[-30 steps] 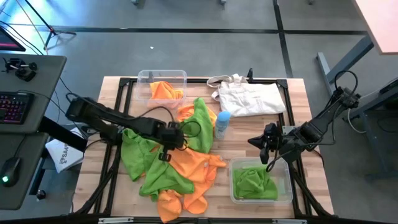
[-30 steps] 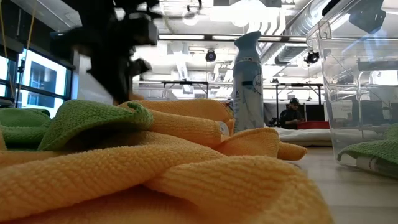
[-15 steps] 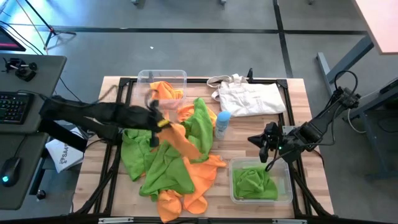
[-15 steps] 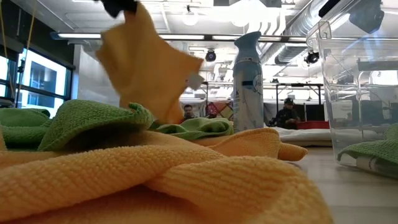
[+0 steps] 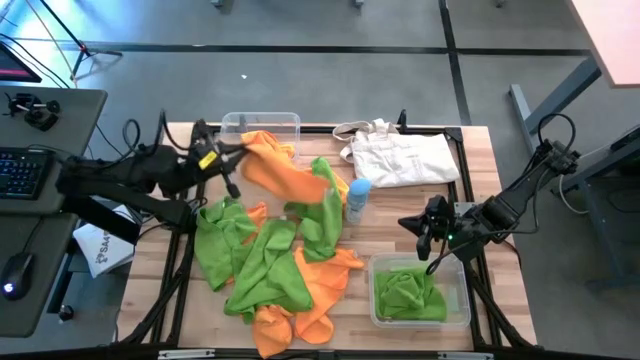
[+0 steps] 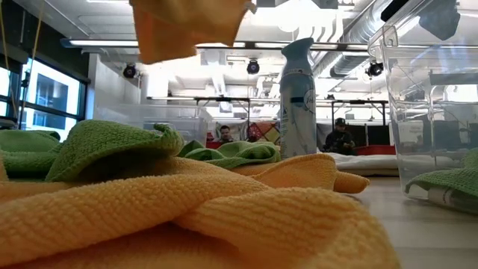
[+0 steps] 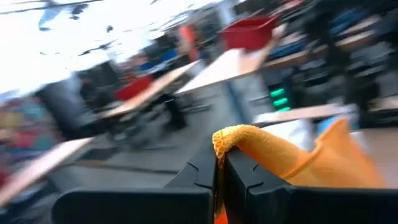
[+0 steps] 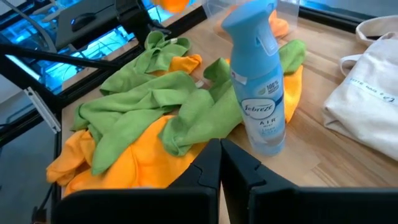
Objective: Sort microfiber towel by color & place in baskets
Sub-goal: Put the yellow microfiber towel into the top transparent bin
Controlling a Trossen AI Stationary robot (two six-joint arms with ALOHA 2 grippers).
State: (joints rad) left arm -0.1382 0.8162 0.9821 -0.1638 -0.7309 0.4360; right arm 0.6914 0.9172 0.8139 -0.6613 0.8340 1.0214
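High view: left gripper [image 5: 228,160] pinching orange towel [image 5: 290,176] by one edge beside clear basket [image 5: 262,124], trailing cloth liable to drape over rim; right gripper [image 5: 424,226] pressed together, empty.

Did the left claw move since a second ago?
Yes. The left gripper, shut on an orange towel, went from over the towel pile toward the clear basket at the table's far edge.
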